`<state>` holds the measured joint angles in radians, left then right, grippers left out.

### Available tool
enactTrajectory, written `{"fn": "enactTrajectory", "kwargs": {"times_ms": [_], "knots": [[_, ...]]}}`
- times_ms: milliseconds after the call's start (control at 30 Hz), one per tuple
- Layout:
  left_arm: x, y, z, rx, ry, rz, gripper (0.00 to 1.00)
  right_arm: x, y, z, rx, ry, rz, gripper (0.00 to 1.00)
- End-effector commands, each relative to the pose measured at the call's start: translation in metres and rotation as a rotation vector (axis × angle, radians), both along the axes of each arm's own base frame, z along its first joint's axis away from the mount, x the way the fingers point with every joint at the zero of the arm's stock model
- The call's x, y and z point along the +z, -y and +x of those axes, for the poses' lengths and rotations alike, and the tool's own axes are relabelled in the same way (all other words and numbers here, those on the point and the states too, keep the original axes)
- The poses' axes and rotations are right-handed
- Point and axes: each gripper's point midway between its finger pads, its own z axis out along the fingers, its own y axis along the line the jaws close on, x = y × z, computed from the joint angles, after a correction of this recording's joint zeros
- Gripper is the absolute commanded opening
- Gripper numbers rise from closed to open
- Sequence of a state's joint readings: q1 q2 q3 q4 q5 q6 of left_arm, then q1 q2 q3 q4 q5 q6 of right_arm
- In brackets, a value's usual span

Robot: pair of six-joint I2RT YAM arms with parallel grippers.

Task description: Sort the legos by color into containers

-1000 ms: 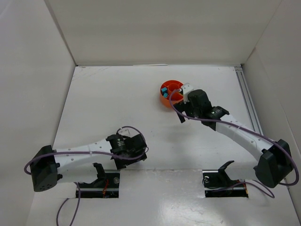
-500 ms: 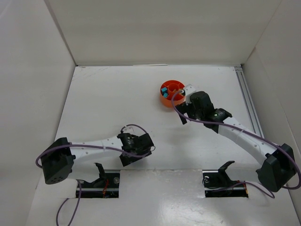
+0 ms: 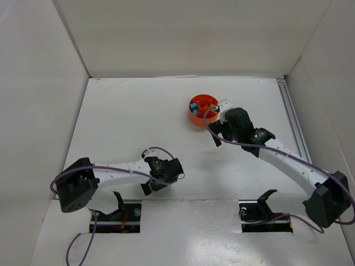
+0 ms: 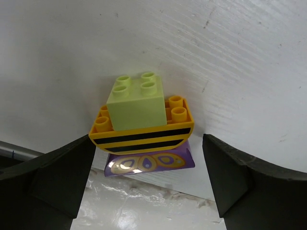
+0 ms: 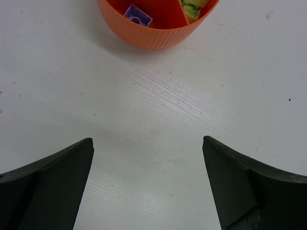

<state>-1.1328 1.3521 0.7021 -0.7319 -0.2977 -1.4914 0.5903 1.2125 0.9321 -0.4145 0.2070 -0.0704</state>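
Observation:
The orange dish [image 3: 202, 110] stands at the back centre-right, with teal bricks [image 3: 193, 105] in one section. The right wrist view shows its wall [image 5: 158, 36], a purple brick [image 5: 137, 14] in one section and a yellow-green brick [image 5: 194, 7] in the section beside it. My right gripper [image 5: 147, 143] is open and empty over bare table just short of the dish [image 3: 222, 130]. My left gripper [image 4: 149, 160] is open, its fingers either side of a stack: a pale yellow-green brick [image 4: 136, 103] on a yellow black-striped brick [image 4: 144, 134] on a purple patterned brick [image 4: 151, 162]. The stack is hidden in the top view.
White walls enclose the table on the left, back and right. A metal rail [image 3: 293, 119] runs along the right side. The stack sits near the front seam of the table [image 4: 144, 191], close to the arm bases.
My left arm swung right and forward, lowering its gripper a little near the front edge. My right gripper drew back slightly from the dish.

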Motion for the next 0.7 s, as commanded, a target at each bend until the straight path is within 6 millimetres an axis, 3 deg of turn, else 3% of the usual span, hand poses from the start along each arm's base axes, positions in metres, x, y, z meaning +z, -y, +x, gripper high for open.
{"fn": "enactTrajectory", "kwargs": {"times_ms": [0,200,300,367,467,500,533,567,633,667], "knots": [[0.005,-0.002,0.007,0.038,0.044,0.012,0.89,0.011,0.002,-0.003,-0.017,0.029,0.020,1.00],[0.006,0.012,0.017,-0.059,0.081,-0.007,0.56,0.007,0.003,-0.004,-0.017,0.022,0.014,1.00],[0.013,0.028,0.030,-0.143,0.137,-0.040,0.40,0.004,0.003,-0.011,0.000,-0.004,0.014,1.00],[0.026,0.044,0.039,-0.289,0.204,-0.067,0.35,0.005,0.006,-0.015,-0.028,-0.043,0.041,1.00],[0.062,0.083,0.051,-0.460,0.348,-0.174,0.29,0.005,0.006,-0.025,0.008,-0.126,0.108,1.00],[0.075,0.095,0.048,-0.612,0.408,-0.168,0.29,0.008,-0.005,-0.032,0.071,-0.166,0.172,1.00],[0.087,0.103,0.048,-0.678,0.458,-0.184,0.29,0.013,0.000,-0.030,0.068,-0.173,0.219,1.00],[0.115,0.122,0.051,-0.742,0.556,-0.265,0.32,0.014,-0.002,-0.032,0.111,-0.189,0.254,1.00],[0.126,0.130,0.046,-0.942,0.630,-0.264,0.35,0.031,-0.018,-0.043,0.230,-0.233,0.398,1.00],[0.136,0.134,0.045,-0.984,0.667,-0.279,0.35,0.036,-0.012,-0.042,0.236,-0.245,0.452,1.00]]}}
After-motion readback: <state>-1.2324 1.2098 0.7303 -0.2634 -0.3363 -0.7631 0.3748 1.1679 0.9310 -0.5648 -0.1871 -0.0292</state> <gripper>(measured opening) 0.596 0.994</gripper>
